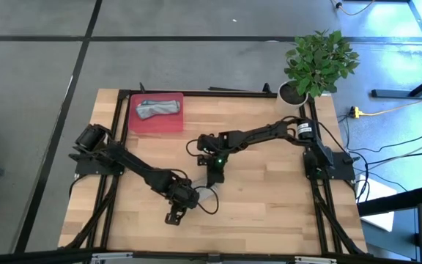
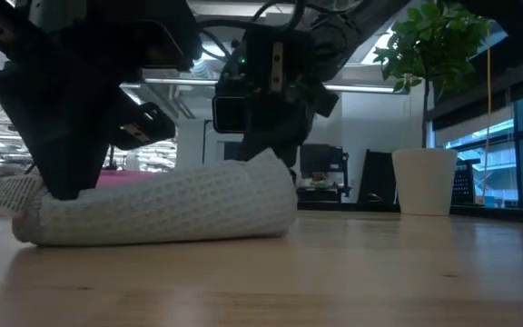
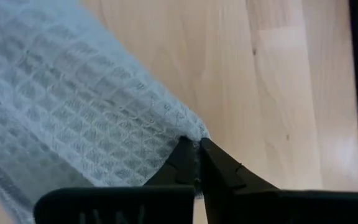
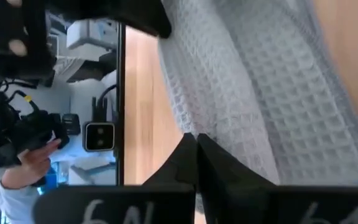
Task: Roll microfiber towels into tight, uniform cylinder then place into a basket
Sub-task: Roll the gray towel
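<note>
My left pincer [image 1: 184,199] and right pincer [image 1: 214,174], both pinched on the pale waffle-weave microfiber towel [image 2: 162,211], rolled lengthwise mid-bench [image 1: 269,198]; red plastic tray [image 1: 168,122] sits upper left, nearer my left arm.

My left arm [image 1: 134,167] runs from its base at nine o'clock toward six, ending in my left gripper [image 3: 197,149], low on the table, fingers pressed together. My right arm [image 1: 258,135] reaches from three o'clock in to centre, wrist bent down, and my right gripper [image 4: 195,142] points down there, fingers closed tight too.
</note>
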Available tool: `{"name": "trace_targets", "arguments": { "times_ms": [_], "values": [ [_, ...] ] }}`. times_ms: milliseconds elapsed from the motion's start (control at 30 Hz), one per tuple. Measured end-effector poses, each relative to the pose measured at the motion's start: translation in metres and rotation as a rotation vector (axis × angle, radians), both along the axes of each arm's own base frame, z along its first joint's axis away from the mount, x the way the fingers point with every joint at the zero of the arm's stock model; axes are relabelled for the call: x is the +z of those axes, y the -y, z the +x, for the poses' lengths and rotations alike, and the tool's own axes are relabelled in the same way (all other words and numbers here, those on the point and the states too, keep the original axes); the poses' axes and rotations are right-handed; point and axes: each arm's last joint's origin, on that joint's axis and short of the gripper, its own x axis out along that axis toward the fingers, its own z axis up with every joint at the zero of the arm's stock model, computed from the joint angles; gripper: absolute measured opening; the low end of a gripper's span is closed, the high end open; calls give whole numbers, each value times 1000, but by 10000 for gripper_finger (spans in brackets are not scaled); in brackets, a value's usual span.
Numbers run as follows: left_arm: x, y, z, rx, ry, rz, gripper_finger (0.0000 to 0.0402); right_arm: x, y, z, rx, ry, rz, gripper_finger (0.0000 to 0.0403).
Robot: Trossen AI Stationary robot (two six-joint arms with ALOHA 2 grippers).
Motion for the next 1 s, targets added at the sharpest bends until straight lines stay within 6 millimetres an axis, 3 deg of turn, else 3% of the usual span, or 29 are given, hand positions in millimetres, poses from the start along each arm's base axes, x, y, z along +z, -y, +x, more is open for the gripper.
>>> {"name": "trace_targets", "arguments": {
  "times_ms": [667, 800, 1000],
  "values": [
    [-3, -6, 1, -3, -19, 24, 0, -27, 34, 15, -179, 14, -13, 4],
    [-3, -6, 1, -3, -18, 25, 0, -26, 32, 14, -134, 38, -5, 4],
    [-3, -2, 0, 0, -30, -3, 0, -11, 10, 13, -81, 62, -25, 4]
  ]
}}
